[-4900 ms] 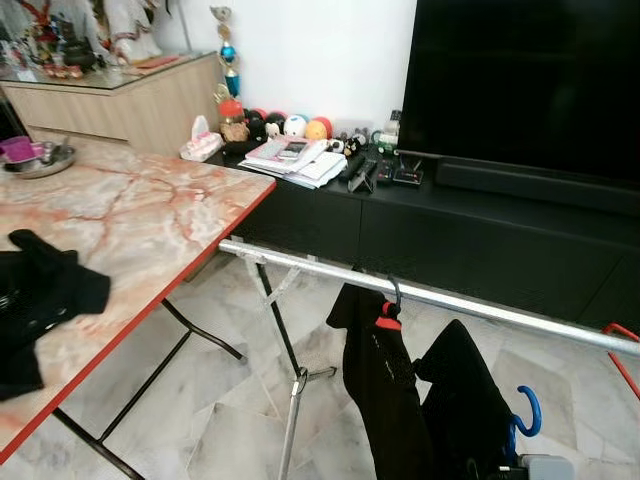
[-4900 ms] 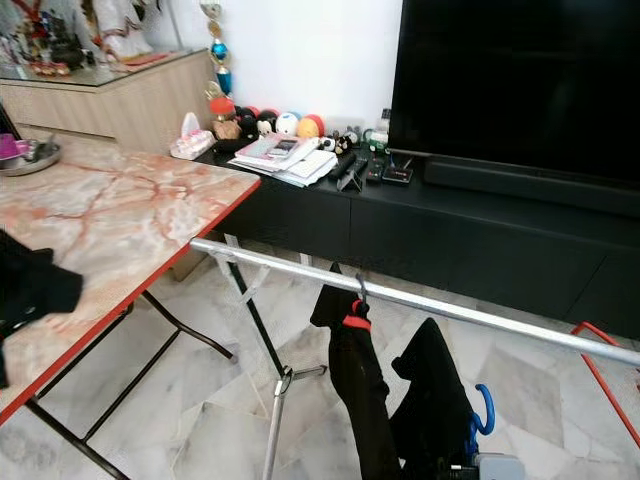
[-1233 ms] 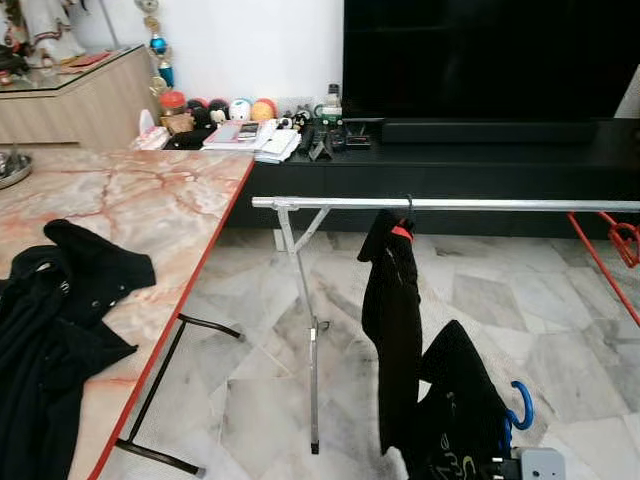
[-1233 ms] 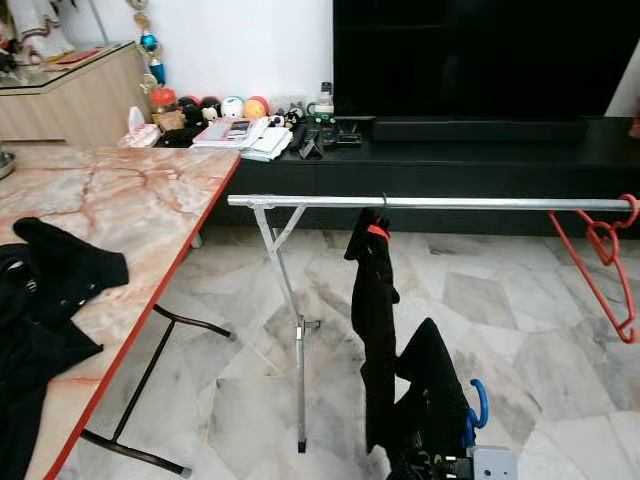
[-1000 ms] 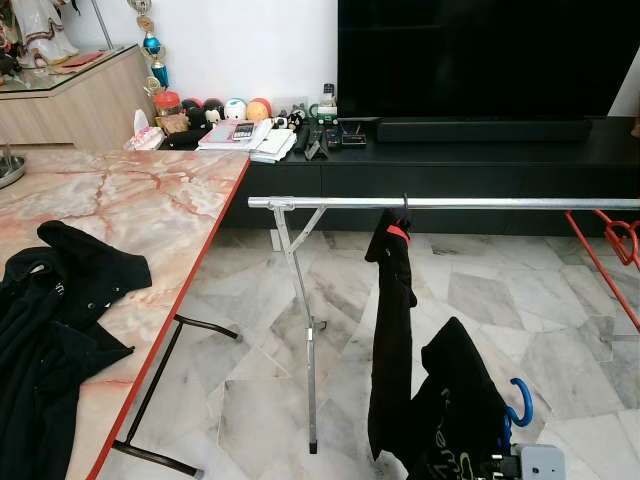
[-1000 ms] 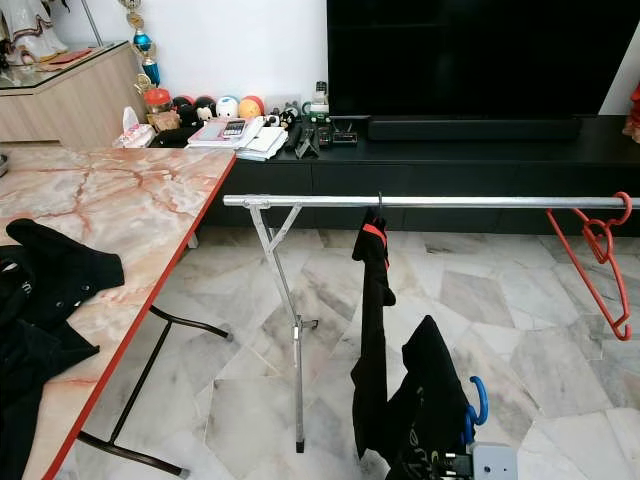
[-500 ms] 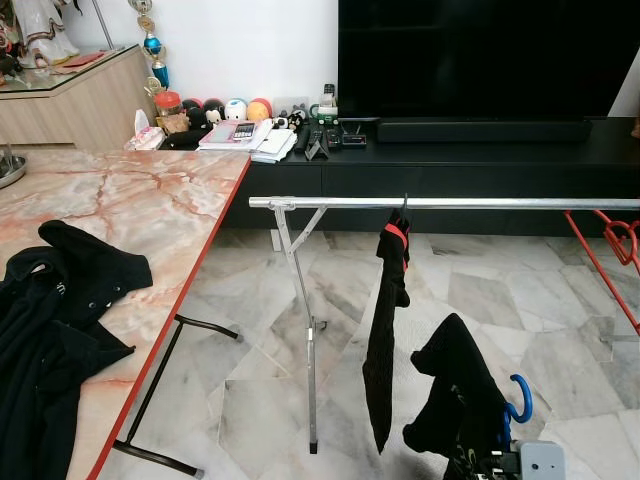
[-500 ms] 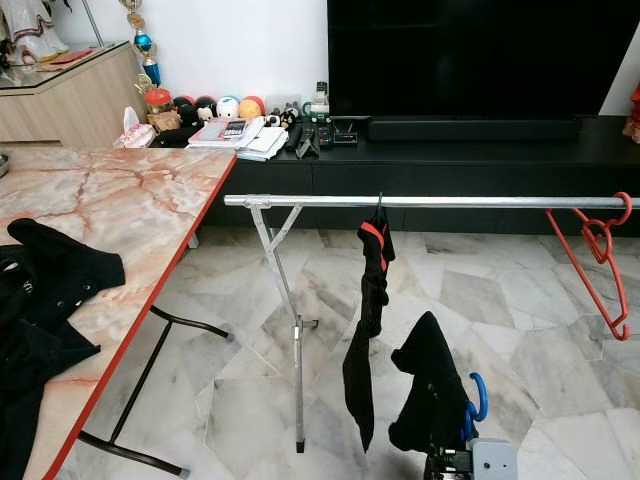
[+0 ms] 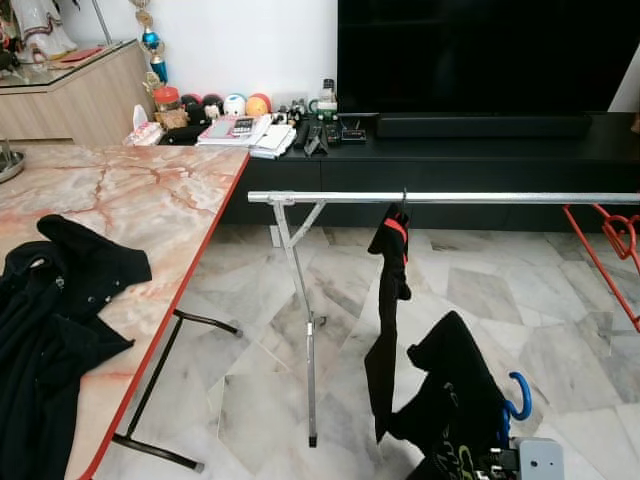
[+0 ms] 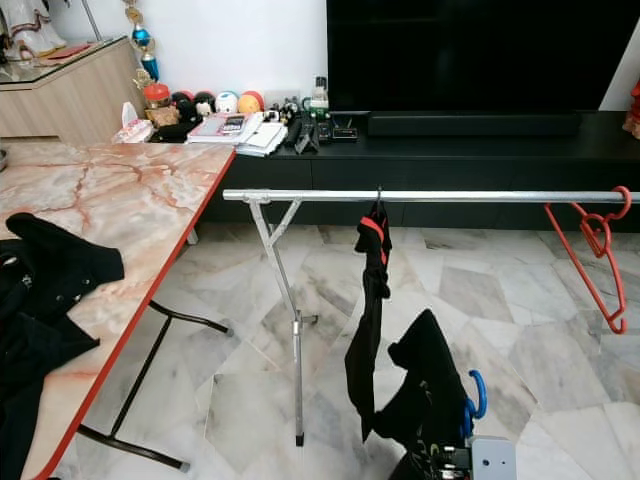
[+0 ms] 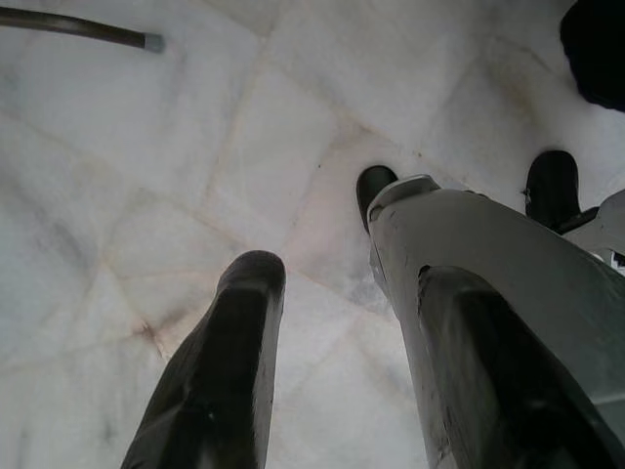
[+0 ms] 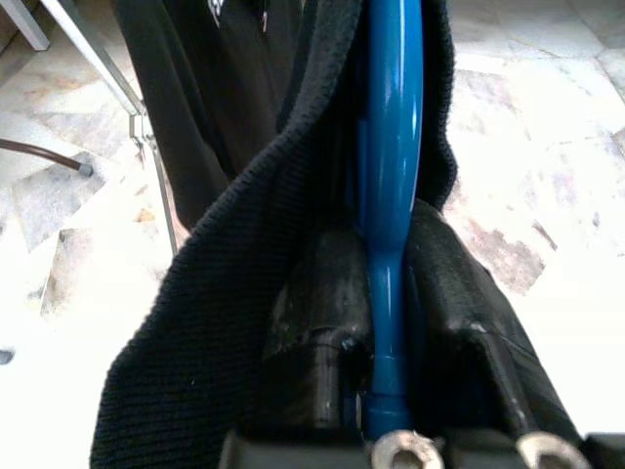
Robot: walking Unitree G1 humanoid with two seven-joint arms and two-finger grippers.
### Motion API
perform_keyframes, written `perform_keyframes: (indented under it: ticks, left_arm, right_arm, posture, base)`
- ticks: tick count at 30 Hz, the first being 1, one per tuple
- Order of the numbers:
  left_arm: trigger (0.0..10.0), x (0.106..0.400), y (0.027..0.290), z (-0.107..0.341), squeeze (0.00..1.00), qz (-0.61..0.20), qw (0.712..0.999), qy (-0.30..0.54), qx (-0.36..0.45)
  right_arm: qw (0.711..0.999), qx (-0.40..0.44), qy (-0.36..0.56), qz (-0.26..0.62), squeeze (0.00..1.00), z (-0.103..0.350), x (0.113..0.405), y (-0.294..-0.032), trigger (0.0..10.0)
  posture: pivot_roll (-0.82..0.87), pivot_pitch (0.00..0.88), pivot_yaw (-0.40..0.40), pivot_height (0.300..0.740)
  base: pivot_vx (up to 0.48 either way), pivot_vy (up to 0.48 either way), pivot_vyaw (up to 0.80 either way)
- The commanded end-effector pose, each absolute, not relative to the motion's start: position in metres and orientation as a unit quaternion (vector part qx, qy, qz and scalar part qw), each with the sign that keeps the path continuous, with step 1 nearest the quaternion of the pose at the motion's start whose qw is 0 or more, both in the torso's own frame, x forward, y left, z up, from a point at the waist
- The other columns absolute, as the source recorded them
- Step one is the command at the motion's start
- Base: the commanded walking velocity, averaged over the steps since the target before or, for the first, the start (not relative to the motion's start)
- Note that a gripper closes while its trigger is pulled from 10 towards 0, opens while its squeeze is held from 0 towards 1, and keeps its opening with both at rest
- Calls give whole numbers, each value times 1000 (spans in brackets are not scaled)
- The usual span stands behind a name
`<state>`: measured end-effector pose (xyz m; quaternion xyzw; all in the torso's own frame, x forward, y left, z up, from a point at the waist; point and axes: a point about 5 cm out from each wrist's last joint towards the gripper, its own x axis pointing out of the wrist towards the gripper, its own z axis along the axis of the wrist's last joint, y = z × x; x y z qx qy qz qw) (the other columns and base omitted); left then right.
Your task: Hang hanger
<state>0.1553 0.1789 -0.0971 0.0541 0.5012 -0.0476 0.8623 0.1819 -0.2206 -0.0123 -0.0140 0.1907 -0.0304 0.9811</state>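
Right gripper (image 12: 389, 322) clamped on blue hanger (image 12: 393, 147) bearing black garment (image 9: 455, 400) with illegible green print, below rail (image 9: 450, 198); left gripper (image 11: 342, 322) fingers apart.

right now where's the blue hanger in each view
Left eye view: blue hanger, bottom right, hook poking out of the black garment.
Right eye view: bottom right, lower than the rail.
Right wrist view: centre, clamped between the right gripper fingers.
Left wrist view: not in it.
Shared landmark: the black garment.
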Motion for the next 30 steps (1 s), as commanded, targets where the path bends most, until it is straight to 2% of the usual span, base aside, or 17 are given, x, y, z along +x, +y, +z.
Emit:
perform_keyframes:
  ticks: [1,30]
  left_arm:
    - [10000,146,180,-100,0,-48,855,514,53]
    - [10000,146,179,-101,0,-47,855,514,52]
  right_arm:
    - [983,-18,180,-33,0,-10,183,-223,10000]
    - [983,-19,179,-32,0,-10,185,-223,10000]
  posture:
    - [-29,13,28,740]
    - [-27,14,25,740]
  base:
    - [-270,0,0]
    - [-275,0,0]
